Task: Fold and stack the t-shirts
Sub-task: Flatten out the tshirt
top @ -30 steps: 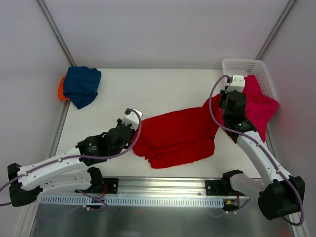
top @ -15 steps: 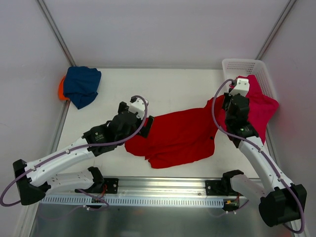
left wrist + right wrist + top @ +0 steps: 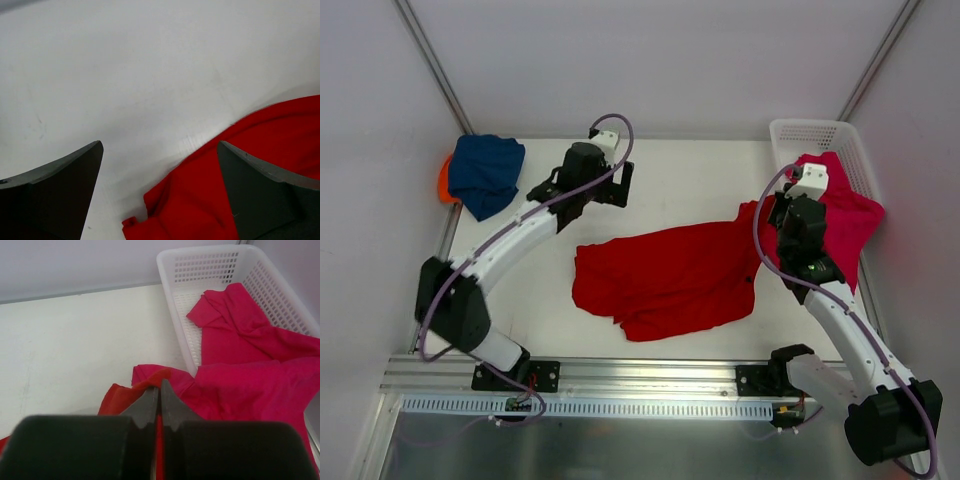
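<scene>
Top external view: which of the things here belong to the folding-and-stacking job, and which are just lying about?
Part of the job:
- red t-shirt, spread mid-table
- navy t-shirt, far left corner
- orange t-shirt, peeking out under the navy one
- magenta-pink t-shirt, draped over the basket's edge

Just lying about:
- white lattice basket

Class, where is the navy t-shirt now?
Top view: the navy t-shirt lies bunched at the far left corner of the table, atop the orange t-shirt.
</scene>
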`<action>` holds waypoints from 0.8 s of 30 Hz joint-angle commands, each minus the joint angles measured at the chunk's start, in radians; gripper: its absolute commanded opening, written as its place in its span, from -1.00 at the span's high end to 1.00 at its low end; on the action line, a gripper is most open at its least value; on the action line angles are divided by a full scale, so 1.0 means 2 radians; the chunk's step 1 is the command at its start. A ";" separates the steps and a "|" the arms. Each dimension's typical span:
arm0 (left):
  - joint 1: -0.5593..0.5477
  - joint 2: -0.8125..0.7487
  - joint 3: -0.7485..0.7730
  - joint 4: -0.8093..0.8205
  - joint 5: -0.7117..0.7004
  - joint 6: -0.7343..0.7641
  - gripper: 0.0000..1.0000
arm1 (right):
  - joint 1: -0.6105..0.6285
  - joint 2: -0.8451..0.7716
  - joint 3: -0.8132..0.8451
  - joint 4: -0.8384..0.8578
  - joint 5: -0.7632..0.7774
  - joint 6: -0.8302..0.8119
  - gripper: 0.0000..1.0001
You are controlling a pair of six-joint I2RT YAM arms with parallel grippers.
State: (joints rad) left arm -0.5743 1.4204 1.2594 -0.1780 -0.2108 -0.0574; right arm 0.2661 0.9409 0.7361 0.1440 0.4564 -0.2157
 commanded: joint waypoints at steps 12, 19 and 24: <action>0.102 0.245 0.060 0.010 0.288 -0.084 -0.95 | -0.003 -0.021 -0.029 -0.003 -0.020 0.025 0.99; 0.094 0.203 -0.008 0.010 0.352 -0.138 -0.97 | -0.003 -0.013 -0.026 -0.011 -0.027 0.032 0.99; 0.076 0.181 -0.067 -0.013 0.316 -0.139 -0.98 | -0.003 -0.021 -0.030 -0.016 -0.021 0.031 0.99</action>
State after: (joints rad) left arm -0.3946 1.8431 1.1790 -0.1680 0.4252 -0.3069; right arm 0.2657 0.9230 0.6727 0.0990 0.4107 -0.1745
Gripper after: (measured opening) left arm 0.989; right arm 0.012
